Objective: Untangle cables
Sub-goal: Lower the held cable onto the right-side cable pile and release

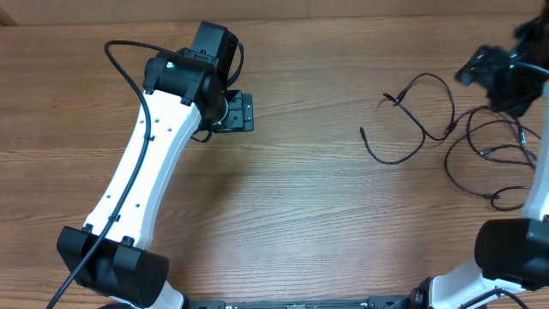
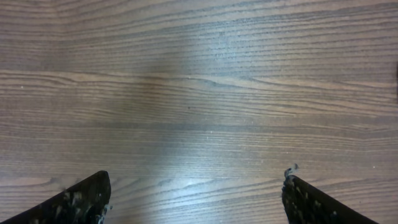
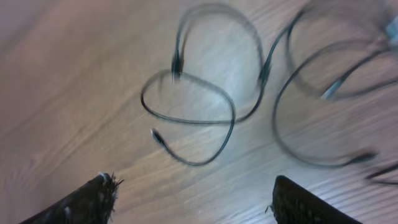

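Observation:
Thin black cables (image 1: 420, 120) lie as loose looping strands on the wooden table at the right, with more loops (image 1: 493, 154) running under my right arm. In the right wrist view the cables (image 3: 205, 118) lie spread ahead of my open, empty right gripper (image 3: 193, 193), apart from its fingers. In the overhead view the right gripper (image 1: 480, 69) hovers at the far right above the loops. My left gripper (image 1: 240, 112) is at the upper left, far from the cables. It is open over bare wood in the left wrist view (image 2: 196, 186).
The wooden table (image 1: 292, 206) spans the view. My left arm (image 1: 146, 172) slants across the left side, with its own thick black wire (image 1: 129, 69). The right arm base (image 1: 515, 249) stands at the lower right.

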Robot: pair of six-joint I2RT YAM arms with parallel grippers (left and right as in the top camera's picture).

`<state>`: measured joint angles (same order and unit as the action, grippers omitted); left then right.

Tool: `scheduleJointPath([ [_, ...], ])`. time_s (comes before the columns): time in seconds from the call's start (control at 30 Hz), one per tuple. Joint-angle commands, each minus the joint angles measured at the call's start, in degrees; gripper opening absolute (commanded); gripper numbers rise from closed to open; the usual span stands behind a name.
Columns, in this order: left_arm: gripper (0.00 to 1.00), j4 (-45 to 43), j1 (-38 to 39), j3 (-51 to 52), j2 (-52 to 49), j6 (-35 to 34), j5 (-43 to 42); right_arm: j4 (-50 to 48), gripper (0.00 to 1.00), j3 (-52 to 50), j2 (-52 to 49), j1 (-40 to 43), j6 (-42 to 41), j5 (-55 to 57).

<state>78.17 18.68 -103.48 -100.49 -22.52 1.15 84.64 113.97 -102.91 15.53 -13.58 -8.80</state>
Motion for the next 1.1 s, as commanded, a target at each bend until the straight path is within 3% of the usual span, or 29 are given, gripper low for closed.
scheduleJointPath([
  [0.0,0.88,-0.11,0.00,-0.15,0.74,-1.05,0.74,-2.69,0.80,-8.22,-0.09,-1.60,-11.96,-2.03],
  [0.1,0.88,-0.17,0.00,-0.15,0.74,-1.05,0.74,-7.96,0.88,-16.06,-0.09,-2.82,-25.88,-2.05],
  [0.17,0.88,-0.13,0.00,-0.15,0.74,-1.05,0.72,-10.64,1.00,-19.80,-0.09,-3.34,-33.77,-3.37],
  [0.47,0.88,0.57,0.00,-0.15,0.74,-1.05,0.66,-33.55,1.00,-34.73,-0.09,-5.81,-52.57,-6.01],
  [0.7,0.87,1.29,0.00,-0.15,0.74,-1.07,0.66,-41.13,0.95,-41.75,-0.09,-6.49,-61.05,-2.25],
  [0.87,0.87,1.49,0.00,-0.15,0.74,-1.07,0.31,-44.44,0.83,-44.28,-0.09,-6.58,-63.32,0.07],
  [0.93,0.87,1.73,0.00,-0.15,0.74,-1.07,0.31,-45.27,0.71,-44.26,-0.09,-6.58,-62.97,0.90],
  [0.97,0.87,1.81,0.00,-0.15,0.74,-1.07,0.31,-45.40,0.63,-44.26,-0.09,-6.58,-62.86,1.20],
  [1.0,0.87,1.90,0.00,-0.15,0.74,-1.07,0.31,-45.40,0.40,-44.26,-0.09,-6.58,-62.86,1.33],
  [1.07,0.87,1.97,0.00,-0.15,0.74,-1.07,0.31,-45.40,0.21,-44.26,-0.09,-6.58,-62.49,1.33],
])
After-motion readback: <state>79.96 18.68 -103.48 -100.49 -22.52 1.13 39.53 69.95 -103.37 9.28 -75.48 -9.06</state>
